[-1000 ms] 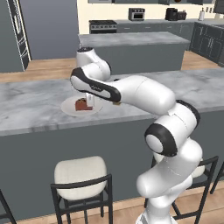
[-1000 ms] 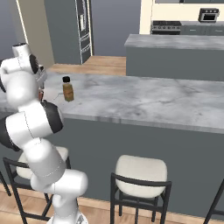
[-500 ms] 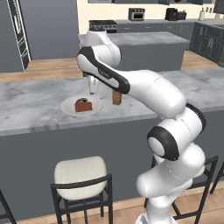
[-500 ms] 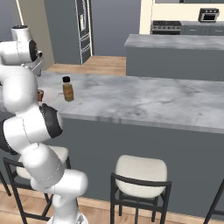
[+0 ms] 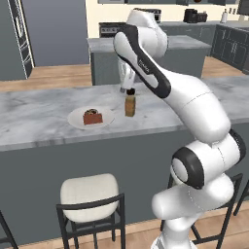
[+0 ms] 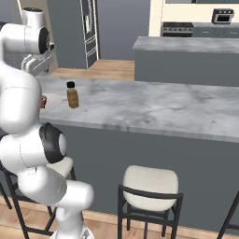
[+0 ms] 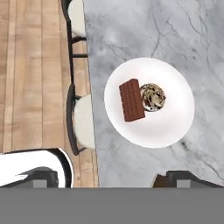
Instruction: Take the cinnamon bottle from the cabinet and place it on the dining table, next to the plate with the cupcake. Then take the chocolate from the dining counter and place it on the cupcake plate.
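Now chocolate [image 7: 132,100] lengthwise beside cupcake [image 7: 152,97]

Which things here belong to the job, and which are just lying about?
Job:
- cinnamon bottle, upright beside the plate
- plate
- cupcake
- chocolate, on the plate against the cupcake
- dining table
- pincer, open

Lying about:
- stools
- kitchen island
- fridge
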{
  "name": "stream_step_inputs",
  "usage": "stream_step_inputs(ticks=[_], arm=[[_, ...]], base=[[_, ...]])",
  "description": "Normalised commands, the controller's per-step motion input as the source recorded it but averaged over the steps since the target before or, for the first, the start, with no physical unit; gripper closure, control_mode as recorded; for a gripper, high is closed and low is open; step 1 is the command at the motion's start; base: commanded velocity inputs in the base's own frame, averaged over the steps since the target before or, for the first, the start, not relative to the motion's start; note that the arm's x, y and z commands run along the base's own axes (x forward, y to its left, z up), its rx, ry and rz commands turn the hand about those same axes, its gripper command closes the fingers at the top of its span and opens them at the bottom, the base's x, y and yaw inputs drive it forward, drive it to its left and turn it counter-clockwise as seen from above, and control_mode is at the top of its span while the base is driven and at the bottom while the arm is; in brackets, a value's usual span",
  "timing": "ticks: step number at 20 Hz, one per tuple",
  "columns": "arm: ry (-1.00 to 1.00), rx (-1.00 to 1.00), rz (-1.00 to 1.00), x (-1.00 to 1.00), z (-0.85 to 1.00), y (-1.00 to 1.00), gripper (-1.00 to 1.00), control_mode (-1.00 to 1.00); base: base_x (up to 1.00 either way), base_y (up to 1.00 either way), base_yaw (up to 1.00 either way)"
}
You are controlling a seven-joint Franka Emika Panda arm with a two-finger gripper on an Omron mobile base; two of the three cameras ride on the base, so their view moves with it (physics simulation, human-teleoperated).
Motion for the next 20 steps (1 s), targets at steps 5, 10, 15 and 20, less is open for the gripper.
stream_step_inputs(ticks=[5, 10, 15, 20], arm=[[-0.07, 0.12, -0.07, -0.4, 0.48, -0.98, -1.0, -1.0], [-0.01, 0.14, -0.1, -0.41, 0.13, -1.0, -1.0, -1.0], [0.0, 0.14, -0.09, -0.32, 0.0, -0.95, -1.0, -1.0], [0.0, 0.04, -0.1, -0.27, -0.11, -0.36, -1.0, -1.0]], base=[[0.0, 0.0, 0.0], [0.0, 0.0, 0.0], [0.0, 0.0, 0.0], [0.0, 0.0, 0.0]])
